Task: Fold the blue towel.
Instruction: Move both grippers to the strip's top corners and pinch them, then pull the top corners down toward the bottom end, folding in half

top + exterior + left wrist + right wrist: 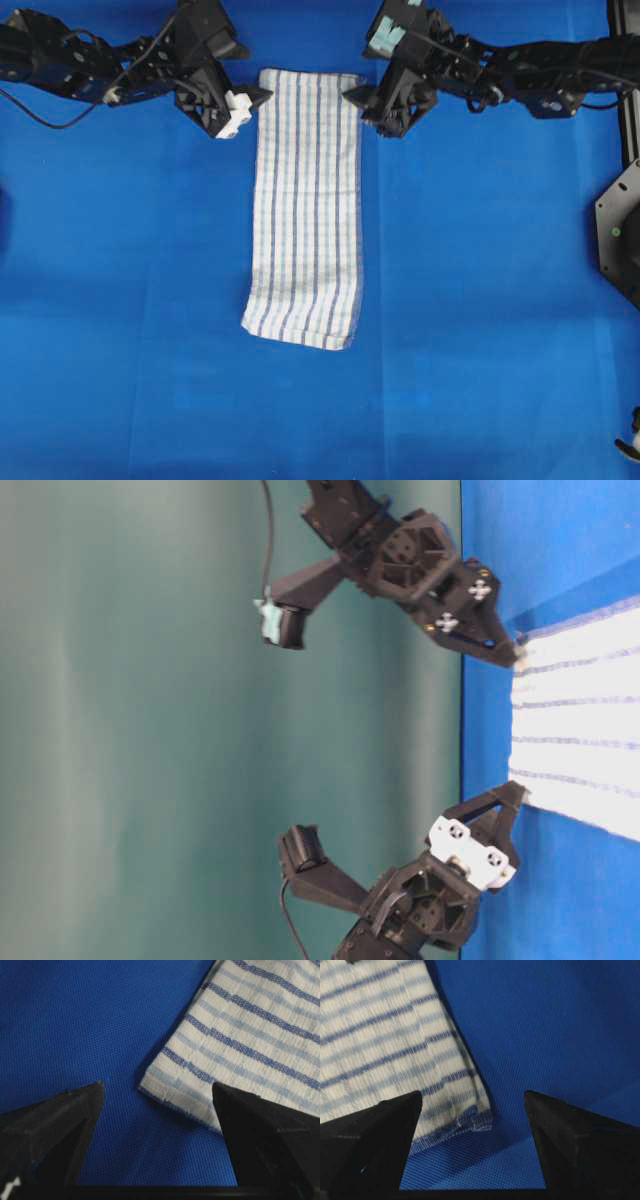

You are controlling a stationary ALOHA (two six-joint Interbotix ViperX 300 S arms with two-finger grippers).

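**Fingers spread at both top corners of the towel**

Fingers of the left black gripper (252,104) stood wide apart, straddling the top-left corner of one white rectangular cloth towel with thin blue stripes (304,210). It lay flat, lengthwise, on the solid-blue table covering (480,300). At its top-right corner, the right black gripper (362,104) likewise gaped, holding nothing. Two grippers, one towel.

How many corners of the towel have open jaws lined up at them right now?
2: the left gripper at the white towel's top-left corner, the right gripper at its top-right. The bottom two lie unattended.
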